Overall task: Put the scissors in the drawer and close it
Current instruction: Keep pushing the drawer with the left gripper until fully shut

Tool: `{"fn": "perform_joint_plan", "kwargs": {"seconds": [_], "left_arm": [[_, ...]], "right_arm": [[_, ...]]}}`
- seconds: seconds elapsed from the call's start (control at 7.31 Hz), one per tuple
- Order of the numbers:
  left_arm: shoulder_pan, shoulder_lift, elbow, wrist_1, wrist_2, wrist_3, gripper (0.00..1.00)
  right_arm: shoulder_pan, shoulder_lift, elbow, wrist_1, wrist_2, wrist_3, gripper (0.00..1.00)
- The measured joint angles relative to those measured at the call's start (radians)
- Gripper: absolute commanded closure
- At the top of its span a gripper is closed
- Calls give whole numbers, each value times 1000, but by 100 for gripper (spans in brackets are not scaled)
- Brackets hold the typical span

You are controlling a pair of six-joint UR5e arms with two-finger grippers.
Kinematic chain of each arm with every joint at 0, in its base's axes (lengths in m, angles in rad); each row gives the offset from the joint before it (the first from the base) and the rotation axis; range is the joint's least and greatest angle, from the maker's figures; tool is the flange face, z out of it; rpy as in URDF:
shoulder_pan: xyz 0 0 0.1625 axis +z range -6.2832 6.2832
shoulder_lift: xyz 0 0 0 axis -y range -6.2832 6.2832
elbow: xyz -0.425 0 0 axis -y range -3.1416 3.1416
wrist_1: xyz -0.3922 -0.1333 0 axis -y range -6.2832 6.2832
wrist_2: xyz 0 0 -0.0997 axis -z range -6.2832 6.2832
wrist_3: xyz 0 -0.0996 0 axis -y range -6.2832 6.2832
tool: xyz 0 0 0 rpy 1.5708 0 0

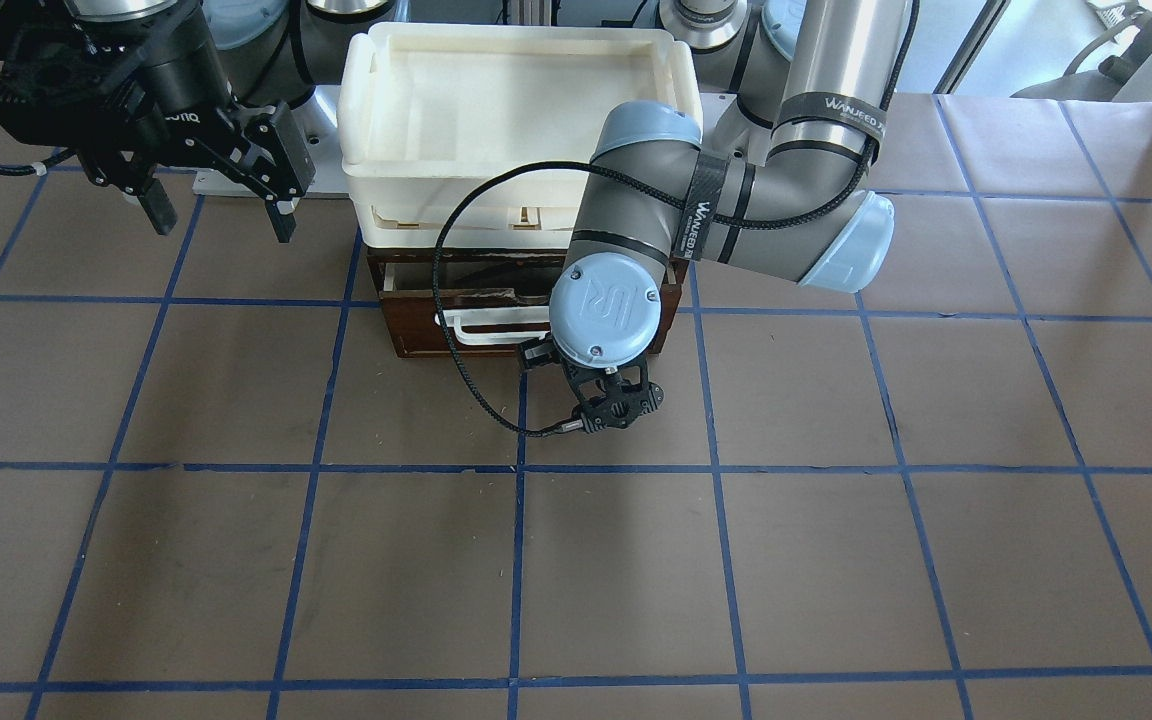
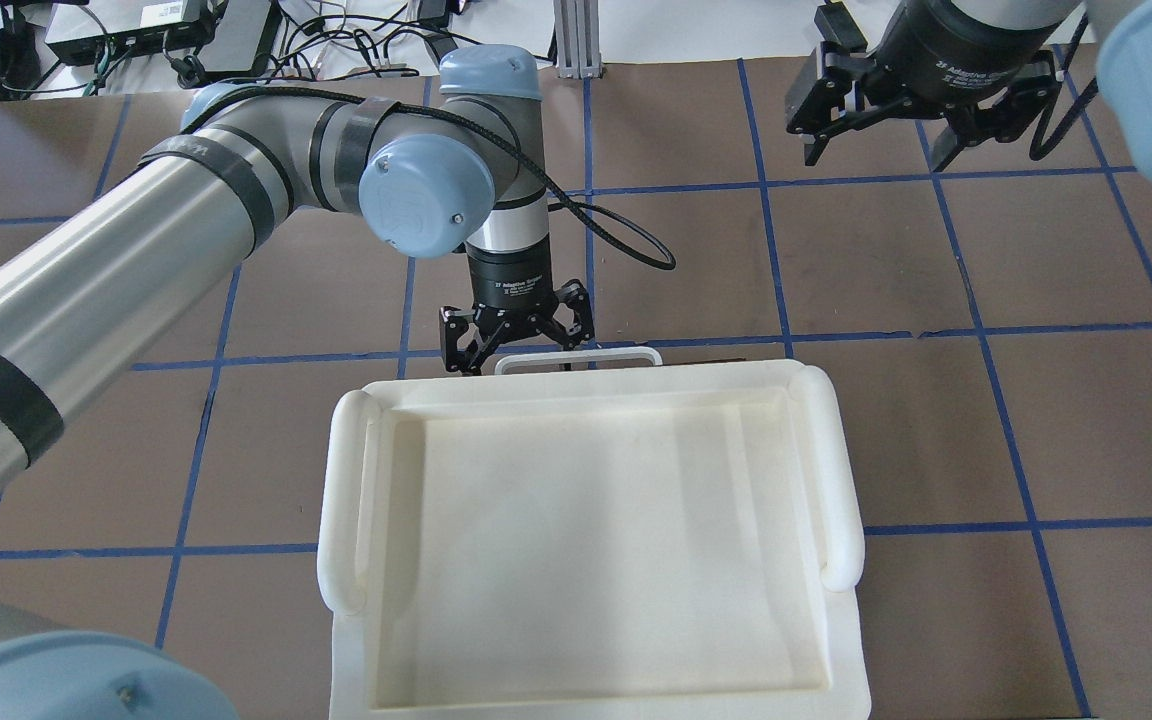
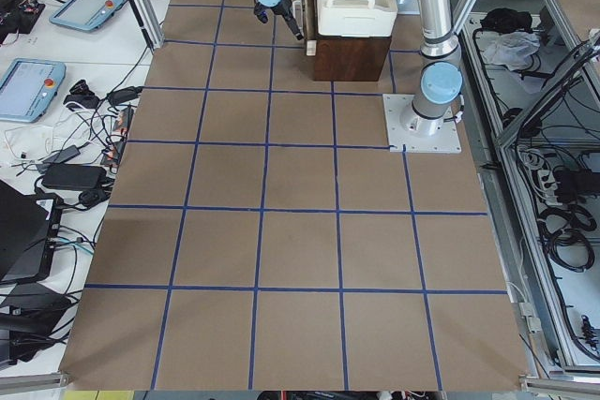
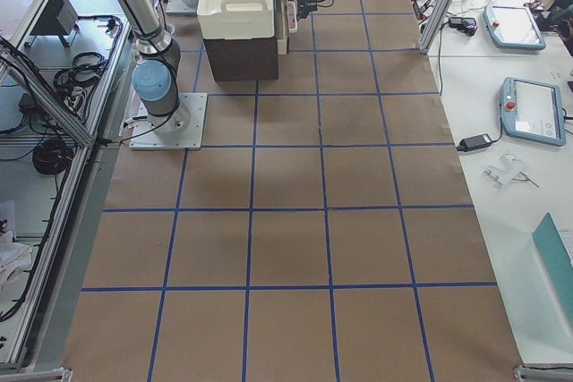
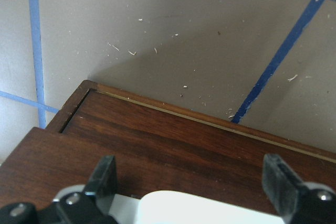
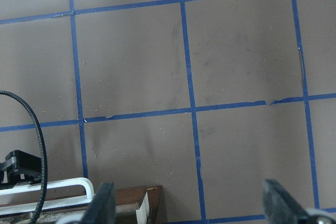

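Nearest in the overhead view sits a cream-white tray [image 2: 839, 470], resting on a dark wooden cabinet [image 3: 349, 61]. The cabinet stands on a tabletop [image 2: 986, 430] covered in brown paper and squared off by blue tape lines [image 2: 1036, 522]. Beyond the far edge lie cables and electronics boxes [image 2: 136, 30]. The side views show benches with tablets [image 3: 89, 7] on the operators' side.

At left, the left end effector [image 2: 516, 352] points down at a slant just past the tray's far rim. Its fingers [image 5: 105, 174] are spread wide to either side of the white handle [image 5: 199, 208] and grip nothing. The drawer [image 1: 416, 335] lies under the tray, its long axis running left to right and its dark front facing away from the robot. A narrow strip of its inside shows behind the front. The scissors cannot be made out in any view. At far right, the right end effector [image 2: 876, 150] hangs above the tabletop, fingers wide apart and empty.
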Motion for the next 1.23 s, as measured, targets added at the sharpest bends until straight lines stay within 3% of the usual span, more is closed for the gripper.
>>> {"fn": "perform_joint_plan", "kwargs": {"seconds": [1.23], "left_arm": [[-18,29,-51,-4,2,-28,0]], "right_arm": [[0,-2,0,0,0,0,0]]}}
